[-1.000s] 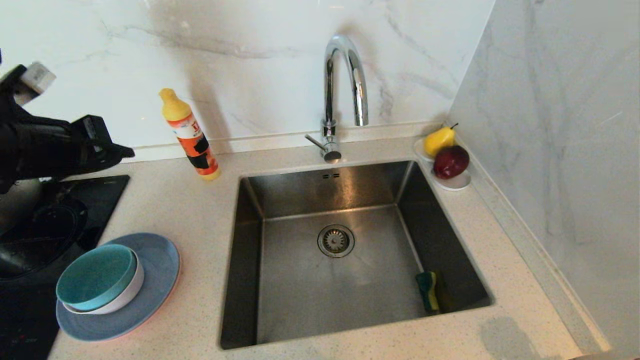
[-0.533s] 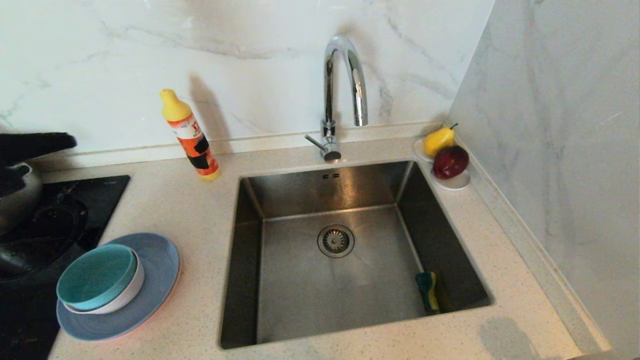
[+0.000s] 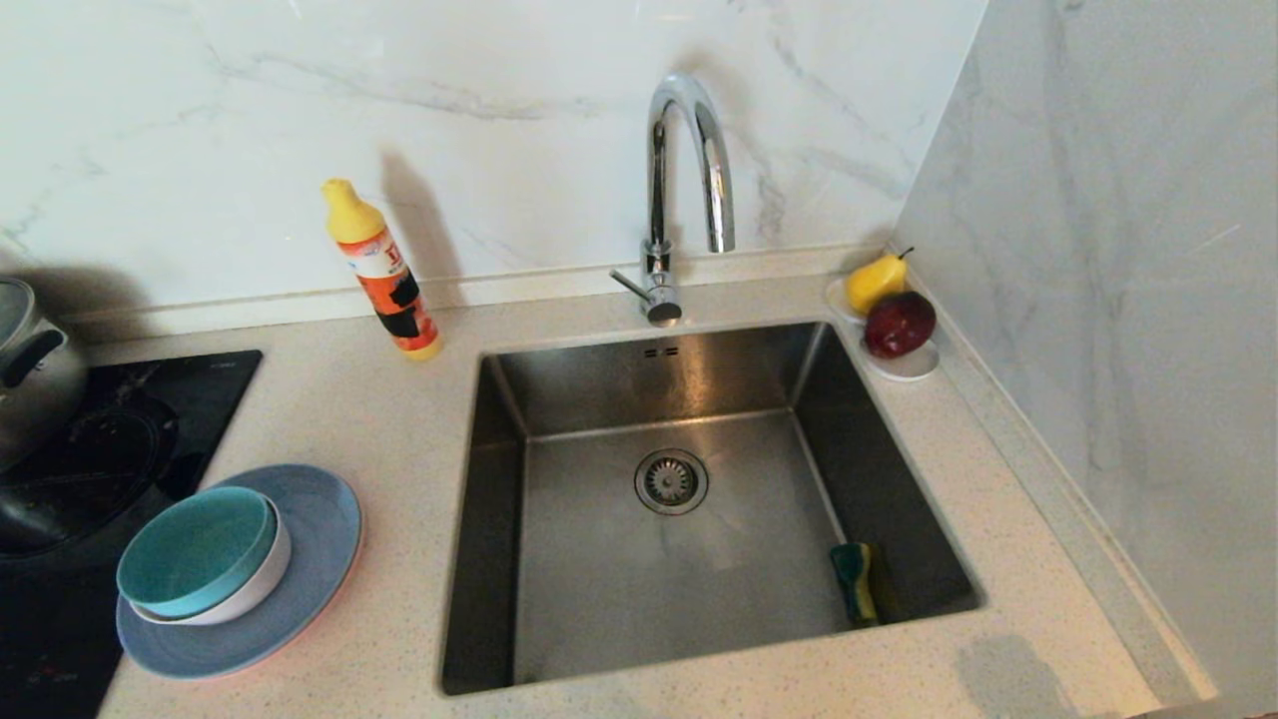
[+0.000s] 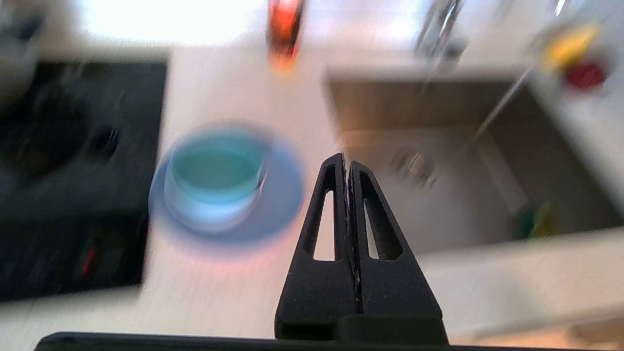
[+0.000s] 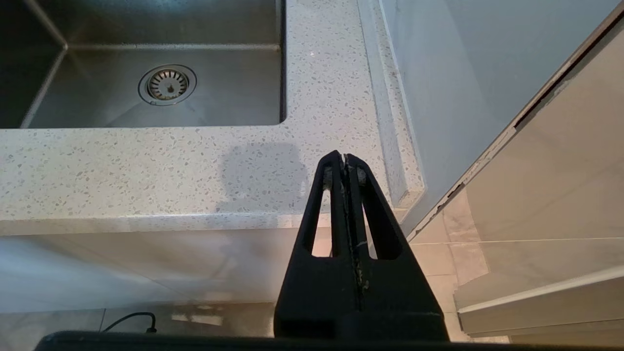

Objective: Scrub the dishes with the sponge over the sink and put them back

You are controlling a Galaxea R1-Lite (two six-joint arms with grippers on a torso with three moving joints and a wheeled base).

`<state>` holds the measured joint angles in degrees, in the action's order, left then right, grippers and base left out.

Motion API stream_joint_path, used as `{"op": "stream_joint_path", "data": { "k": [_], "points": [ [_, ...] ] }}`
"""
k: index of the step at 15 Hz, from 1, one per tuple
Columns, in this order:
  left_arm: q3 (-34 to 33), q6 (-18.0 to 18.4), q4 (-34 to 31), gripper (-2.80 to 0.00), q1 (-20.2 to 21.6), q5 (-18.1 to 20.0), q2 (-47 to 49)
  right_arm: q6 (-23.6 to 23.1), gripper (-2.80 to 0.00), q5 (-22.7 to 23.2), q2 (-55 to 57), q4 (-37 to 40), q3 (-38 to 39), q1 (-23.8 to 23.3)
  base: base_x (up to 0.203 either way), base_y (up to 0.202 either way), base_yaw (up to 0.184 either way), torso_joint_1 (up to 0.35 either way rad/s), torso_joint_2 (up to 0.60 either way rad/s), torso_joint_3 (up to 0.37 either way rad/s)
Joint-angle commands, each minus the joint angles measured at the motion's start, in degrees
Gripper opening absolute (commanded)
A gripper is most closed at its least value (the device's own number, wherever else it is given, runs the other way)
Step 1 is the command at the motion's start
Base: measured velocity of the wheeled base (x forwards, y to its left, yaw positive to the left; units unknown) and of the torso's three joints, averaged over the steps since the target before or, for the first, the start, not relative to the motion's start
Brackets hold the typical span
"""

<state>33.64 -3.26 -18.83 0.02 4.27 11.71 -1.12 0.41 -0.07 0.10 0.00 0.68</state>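
The dishes stand stacked on the counter left of the sink (image 3: pixel 599 589): a teal bowl (image 3: pixel 195 549) inside a pale bowl (image 3: pixel 262 584), on a grey-blue plate (image 3: pixel 315 529) with a salmon-pink rim (image 3: pixel 300 646) just showing beneath. The sponge (image 3: pixel 855 581), yellow with a green face, stands on edge against the sink's right wall. Neither gripper shows in the head view. My left gripper (image 4: pixel 346 158) is shut and empty, high over the counter between the teal bowl (image 4: pixel 214 168) and the sink (image 4: pixel 458 204). My right gripper (image 5: pixel 345 158) is shut and empty, parked above the counter's front edge.
An orange dish-soap bottle (image 3: pixel 382 272) stands behind the counter's left part. The chrome faucet (image 3: pixel 684 190) arches over the sink's back edge. A white dish with a pear and an apple (image 3: pixel 894 310) sits at the back right corner. A steel pot (image 3: pixel 30 379) rests on the black hob (image 3: pixel 130 439).
The left arm, up at the left edge of the head view a second ago, has drawn back out of that view. The dishes and sponge have not moved.
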Motion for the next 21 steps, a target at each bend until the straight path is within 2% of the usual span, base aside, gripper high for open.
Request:
{"op": "stream_joint_path", "data": {
  "k": [1,2,4,6,8,11,15,18,21],
  "points": [
    [-10.8,1.5,-2.4,-2.80,0.1,-3.0,-12.0,-0.1,-2.80,0.1,-0.1,0.0,0.0,0.0,0.000,0.000,0.000,0.000,0.00,0.000],
    [-16.0,2.4,-0.1,-2.80,0.1,-4.0,-11.9,0.0,-2.80,0.0,-0.1,0.0,0.0,0.0,0.000,0.000,0.000,0.000,0.00,0.000],
    [-26.4,4.8,9.3,-2.80,0.1,-4.9,-11.7,0.0,-2.80,0.0,-0.1,0.0,0.0,0.0,0.000,0.000,0.000,0.000,0.00,0.000],
    [-33.7,6.8,16.8,-2.80,0.1,-4.2,-11.7,0.0,-2.80,0.0,-0.1,0.1,0.0,0.0,0.000,0.000,0.000,0.000,0.00,0.000],
    [-34.1,7.7,19.1,-2.80,0.2,-3.1,-11.6,0.0,-2.80,0.0,-0.1,0.0,0.0,0.0,0.000,0.000,0.000,0.000,0.00,0.000],
    [-34.3,5.8,19.8,-2.80,0.2,-3.6,-11.6,-0.7,-2.80,0.1,-0.1,0.3,0.0,0.0,0.000,0.000,0.000,0.000,0.00,0.000],
    [-34.3,5.8,19.8,-2.80,0.2,-3.6,-11.6,-0.8,-2.80,0.2,-0.1,0.1,0.0,0.0,0.000,0.000,0.000,0.000,0.00,0.000],
    [-34.3,5.7,19.8,-2.80,0.2,-3.6,-11.6,2.0,-2.80,-0.2,0.1,0.0,0.0,0.0,0.000,0.000,0.000,0.000,0.00,0.000],
    [-34.3,5.7,19.8,-2.80,0.2,-3.6,-11.6,2.0,-2.80,-0.2,0.0,-0.1,0.0,0.0,0.000,0.000,0.000,0.000,0.00,0.000]
  ]
}}
